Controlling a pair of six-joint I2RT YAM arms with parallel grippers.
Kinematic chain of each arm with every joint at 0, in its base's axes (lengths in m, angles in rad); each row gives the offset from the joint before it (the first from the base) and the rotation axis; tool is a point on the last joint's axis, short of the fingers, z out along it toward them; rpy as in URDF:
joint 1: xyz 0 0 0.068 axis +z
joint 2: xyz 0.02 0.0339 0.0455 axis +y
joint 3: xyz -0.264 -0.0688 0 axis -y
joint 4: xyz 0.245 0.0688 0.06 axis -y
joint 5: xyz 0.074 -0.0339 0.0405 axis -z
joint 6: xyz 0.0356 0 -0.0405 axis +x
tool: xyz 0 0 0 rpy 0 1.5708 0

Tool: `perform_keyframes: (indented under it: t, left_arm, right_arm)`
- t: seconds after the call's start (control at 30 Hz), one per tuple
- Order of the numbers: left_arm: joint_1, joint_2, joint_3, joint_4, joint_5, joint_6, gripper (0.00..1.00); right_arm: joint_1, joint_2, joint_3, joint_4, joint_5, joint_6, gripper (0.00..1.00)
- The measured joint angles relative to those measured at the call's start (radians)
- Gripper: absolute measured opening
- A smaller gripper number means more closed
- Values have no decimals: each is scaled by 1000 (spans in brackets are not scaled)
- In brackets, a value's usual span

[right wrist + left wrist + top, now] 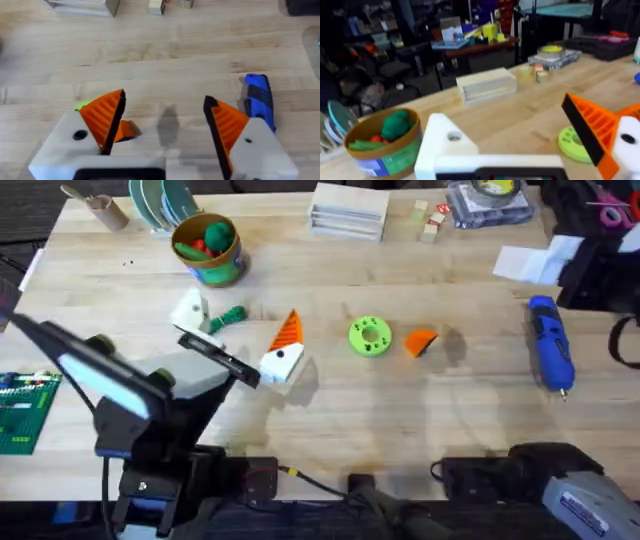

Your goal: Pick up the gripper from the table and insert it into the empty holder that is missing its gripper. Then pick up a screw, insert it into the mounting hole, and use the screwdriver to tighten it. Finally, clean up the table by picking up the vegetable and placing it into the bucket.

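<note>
Left claw (240, 332) was spread wide, low over the counter (330, 415), grasping nothing. One of its fingers was the bare white holder (188, 310), no orange pad on it. The other finger carried its ribbed orange pad (288, 330). The vegetable (228, 318) lay on the counter between those two fingers, just beside the holder; couldn't tell if they touched.

The loose gripper (421, 340) sat by itself on the counter, right of the green disc (370, 337) and well apart from the left claw. The screwdriver (550, 355) lay further right, near the counter's edge, metal tip toward the arms' bases. The bucket (208, 248) stood at the far left, behind the holder, with green and red toys inside.

From the left wrist, the holder (445, 142) showed an empty mounting hole on top, with the bucket (385, 145) beyond it.

Right claw (164, 100) was also released, both orange pads on, hovering above the counter. In its wrist view the gripper (127, 131) peeked out just behind one finger, and the screwdriver (259, 100) lay past the other.
</note>
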Motion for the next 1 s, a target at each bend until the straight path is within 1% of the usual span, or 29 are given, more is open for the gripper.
perform_keyframes:
  t: [0.13, 0.17, 1.0]
  left_arm:
    - [0, 0, 0, -102, 15, -3, 994]
    - [0, 0, 0, -126, 32, -3, 993]
    - [0, 0, 0, -125, 41, -3, 993]
  right_arm:
    - [0, 0, 0, 0, 0, 0, 992]
    - [0, 0, 0, 0, 0, 0, 992]
    - [0, 0, 0, 0, 0, 0, 991]
